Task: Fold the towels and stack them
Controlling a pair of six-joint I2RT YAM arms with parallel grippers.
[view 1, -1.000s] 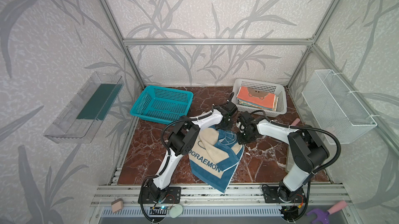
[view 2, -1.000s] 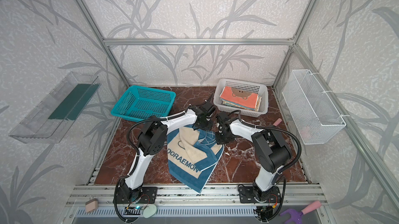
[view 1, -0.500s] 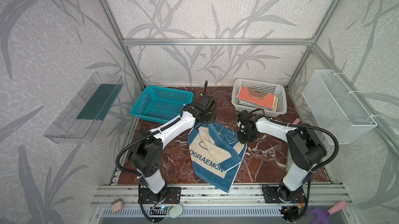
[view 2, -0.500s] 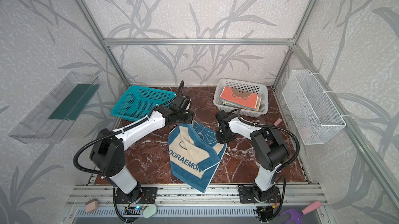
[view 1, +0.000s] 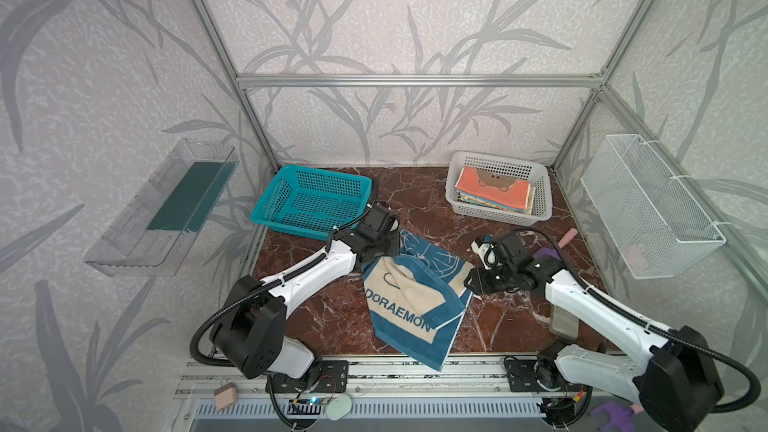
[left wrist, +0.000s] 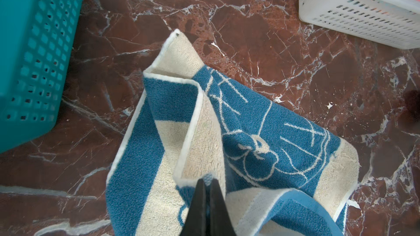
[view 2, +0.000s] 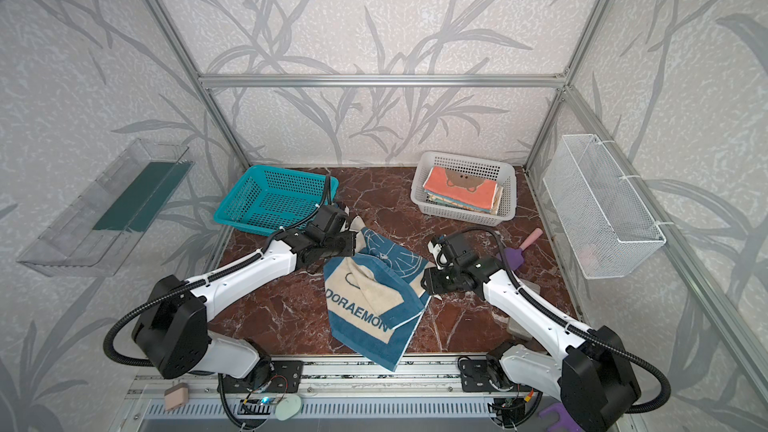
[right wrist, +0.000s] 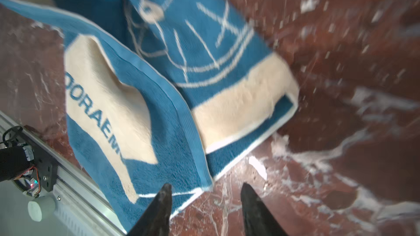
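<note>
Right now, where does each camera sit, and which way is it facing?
Both top views: high above the front edge, looking down and inward at the red-brown marble tabletop; the white-and-black left arm and right arm show.
Left wrist: above the shut left pincer, looking down on the blue-and-cream DORAEMON terry towel it pinches; only black fingertips show.
Right wrist: behind the open right pincer, facing the towel's edge; two fingertips show.
Shared: every view shows the towel.
</note>
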